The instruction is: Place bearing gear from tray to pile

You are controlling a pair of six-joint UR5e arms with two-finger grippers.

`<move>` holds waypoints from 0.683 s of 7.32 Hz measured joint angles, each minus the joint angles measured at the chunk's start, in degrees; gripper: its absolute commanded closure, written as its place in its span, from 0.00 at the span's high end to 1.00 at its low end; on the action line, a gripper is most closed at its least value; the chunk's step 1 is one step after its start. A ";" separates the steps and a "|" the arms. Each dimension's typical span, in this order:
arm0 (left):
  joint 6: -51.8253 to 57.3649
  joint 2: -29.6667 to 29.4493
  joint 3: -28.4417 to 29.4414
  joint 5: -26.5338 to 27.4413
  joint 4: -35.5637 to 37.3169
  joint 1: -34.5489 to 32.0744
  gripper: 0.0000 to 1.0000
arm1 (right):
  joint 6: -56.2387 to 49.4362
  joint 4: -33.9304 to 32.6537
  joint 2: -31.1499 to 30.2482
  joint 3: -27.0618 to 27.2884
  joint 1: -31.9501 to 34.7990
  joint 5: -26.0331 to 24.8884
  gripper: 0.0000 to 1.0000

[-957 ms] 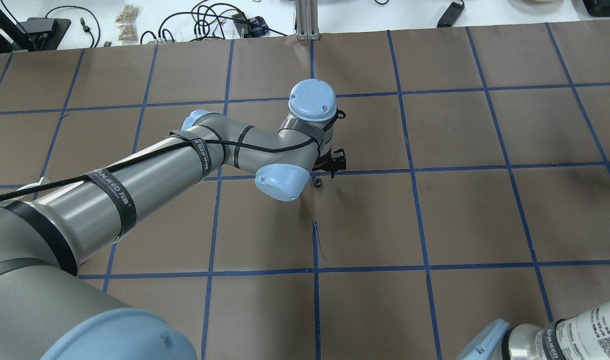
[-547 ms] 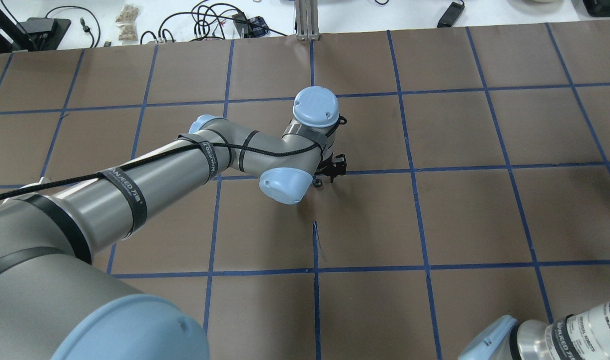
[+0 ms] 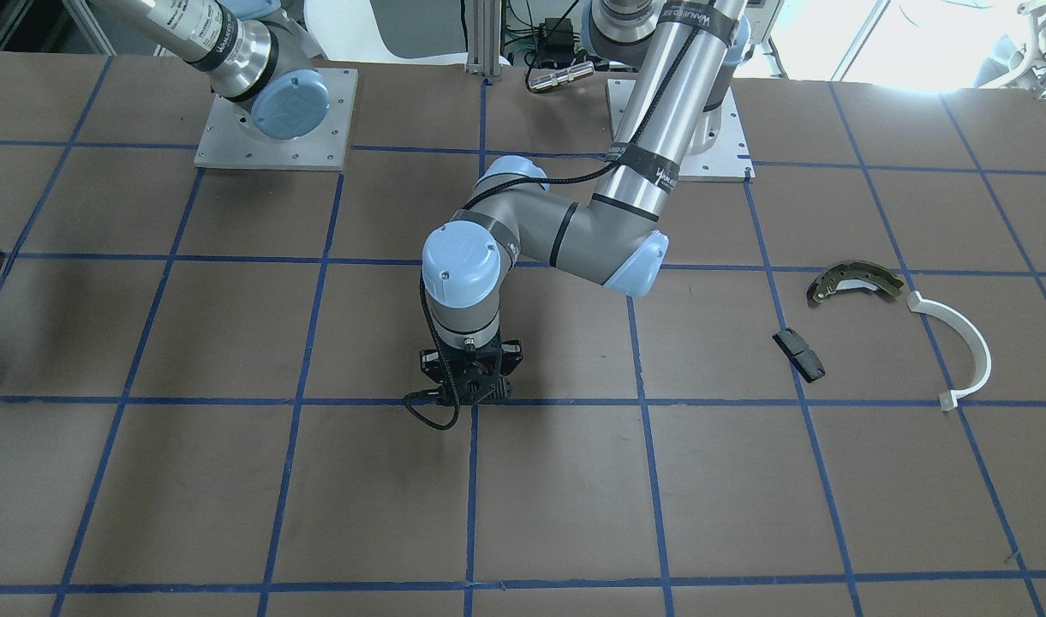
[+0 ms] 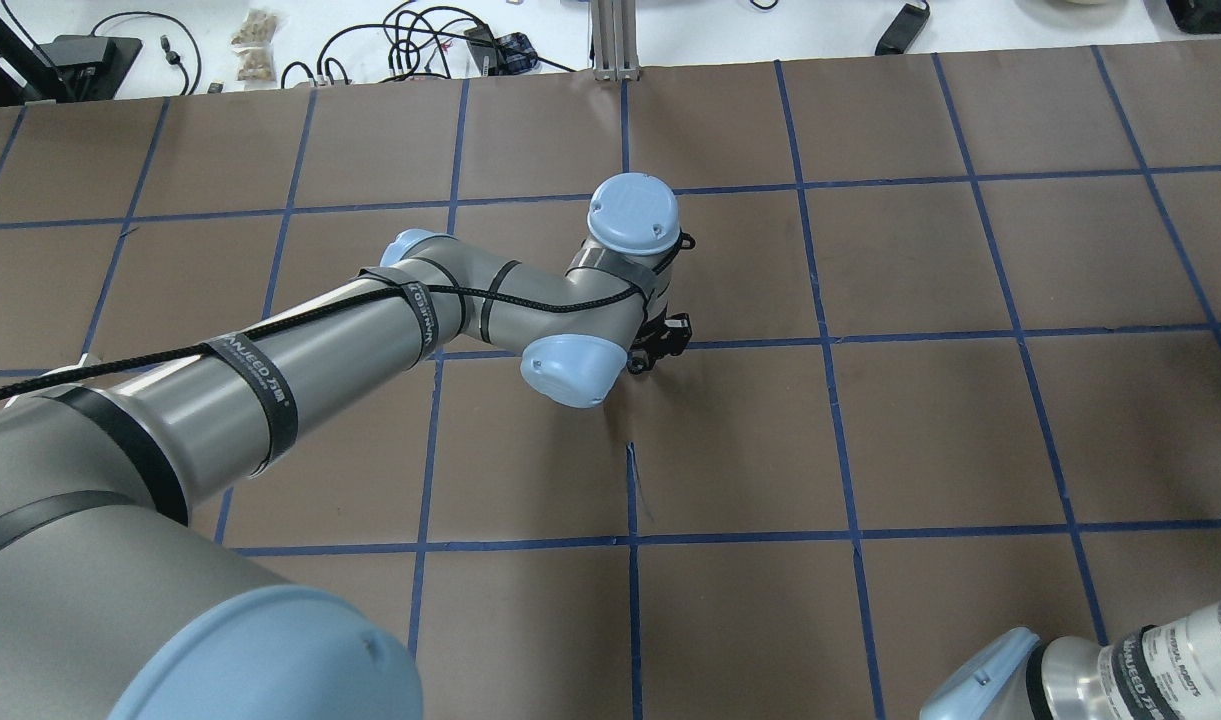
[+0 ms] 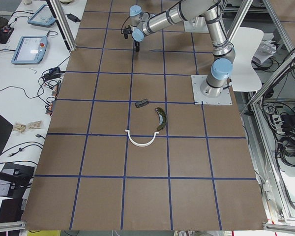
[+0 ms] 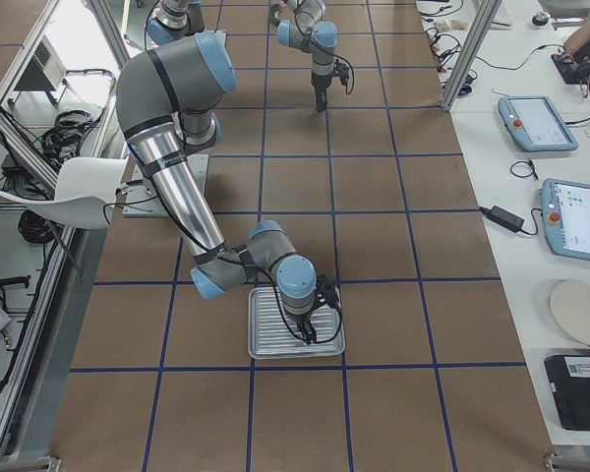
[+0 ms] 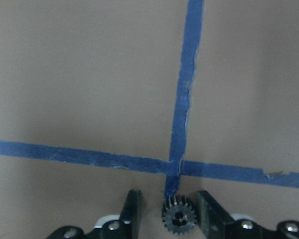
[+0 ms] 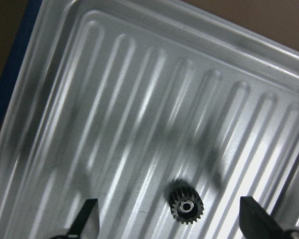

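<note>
Closest in, the left end effector point(image 7: 169, 198) straddles the bearing gear point(image 7: 179, 215), which lies on the desk point(image 3: 574, 497) at a tape crossing point(image 7: 175, 167) about midway between the left and right edges. The jaws are parted — one side nearly against the teeth, a clear gap on the other — so nothing is clamped yet. A second ago the overhead view showed the gear in the open beside a higher wrist. Since then the wrist has sunk and slid over it, and the gear has not shifted. I read that as the approach finished and the squeeze due next.

Farther off toward the left edge lies the pile point(image 3: 857, 276), its black block point(image 3: 799, 356) the nearest piece, well apart from the gear. Farthest, at the right edge, the right end effector point(image 8: 170, 211) hangs spread wide over the tray point(image 8: 139, 99), with a second gear point(image 8: 186, 208) lying loose inside its span.
</note>
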 measured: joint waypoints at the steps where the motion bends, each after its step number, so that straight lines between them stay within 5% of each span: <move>1: 0.58 1.07 0.23 -0.40 -1.19 0.55 0.00 | 0.08 0.02 0.16 -0.22 -0.03 -0.08 0.27; 3: 6.11 5.49 -0.32 -0.16 -6.32 4.40 0.00 | -0.28 0.13 0.22 -0.35 -0.03 -0.21 0.04; 5: 17.74 10.77 -1.15 1.03 -12.57 13.52 0.00 | -0.52 0.55 0.03 -0.29 -0.04 -0.24 0.01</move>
